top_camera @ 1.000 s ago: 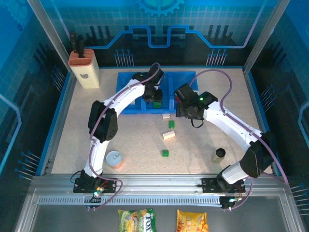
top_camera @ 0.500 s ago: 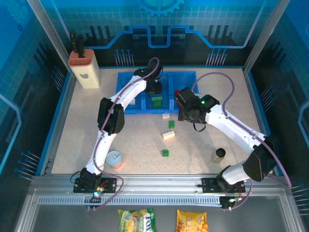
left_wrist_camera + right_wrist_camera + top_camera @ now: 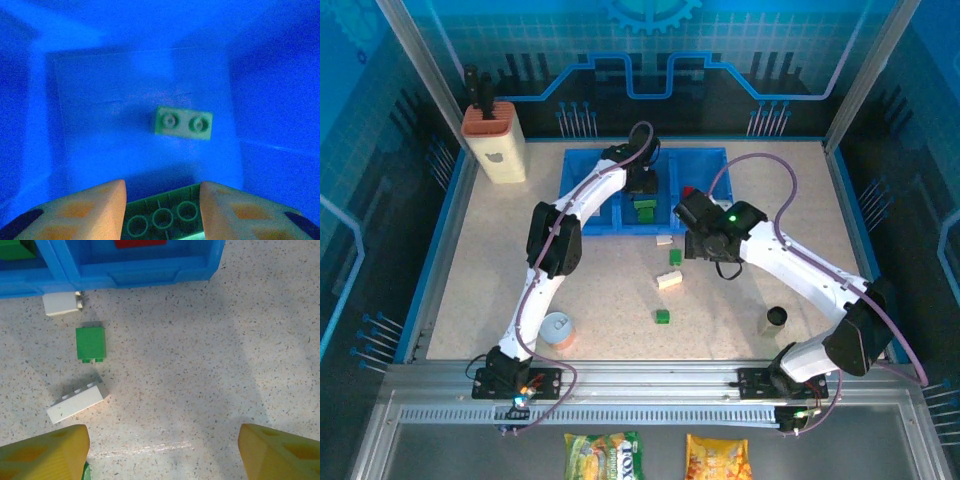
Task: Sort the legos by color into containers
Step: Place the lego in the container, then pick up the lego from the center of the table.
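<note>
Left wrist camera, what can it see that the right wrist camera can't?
Left wrist: the inside of the blue tray, with a small green brick lying studs up, and a big green brick between the left gripper's fingers.
Right wrist: the speckled table, two white bricks, a loose green brick, a red brick in the tray, and the open right gripper.
Both: the blue tray and green bricks.

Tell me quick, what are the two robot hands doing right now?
Left gripper: part open around a green brick.
Right gripper: open, holding nothing.
</note>
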Available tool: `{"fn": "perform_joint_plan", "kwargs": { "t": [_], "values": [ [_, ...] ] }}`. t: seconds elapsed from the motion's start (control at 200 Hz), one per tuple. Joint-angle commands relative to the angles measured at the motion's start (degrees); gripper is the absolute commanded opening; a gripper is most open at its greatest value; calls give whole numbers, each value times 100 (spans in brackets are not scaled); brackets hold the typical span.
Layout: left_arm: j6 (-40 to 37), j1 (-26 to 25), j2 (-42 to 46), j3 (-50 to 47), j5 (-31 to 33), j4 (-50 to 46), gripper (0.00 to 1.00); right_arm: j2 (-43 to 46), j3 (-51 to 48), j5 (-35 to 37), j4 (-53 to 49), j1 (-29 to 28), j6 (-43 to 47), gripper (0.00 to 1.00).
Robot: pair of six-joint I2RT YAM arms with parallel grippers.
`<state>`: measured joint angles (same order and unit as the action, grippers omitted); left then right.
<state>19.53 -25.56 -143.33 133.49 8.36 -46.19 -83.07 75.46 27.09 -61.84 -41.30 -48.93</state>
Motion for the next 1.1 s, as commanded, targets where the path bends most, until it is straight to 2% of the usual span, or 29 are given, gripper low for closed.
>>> {"fn": "perform_joint_plan", "kwargs": {
  "t": [0.0, 0.32, 0.625, 0.905, 1.096],
  "values": [
    [79, 27, -174, 128, -25, 76, 44, -25, 39, 185, -240, -117, -234, 79],
    [116, 11, 230, -84, -185, 75, 44, -63, -176, -143, 131, -176, 33, 79],
    [116, 1, 1192, -782, -255, 109, 45, -233, -295, -371, 416, -210, 325, 79],
    [18, 19, 2255, -1920, -347, 252, 45, -481, -348, -554, 699, -288, 557, 79],
    [-78, 174, 3118, -3051, -521, 409, 45, -669, -365, -696, 866, -291, 730, 80]
  ]
}}
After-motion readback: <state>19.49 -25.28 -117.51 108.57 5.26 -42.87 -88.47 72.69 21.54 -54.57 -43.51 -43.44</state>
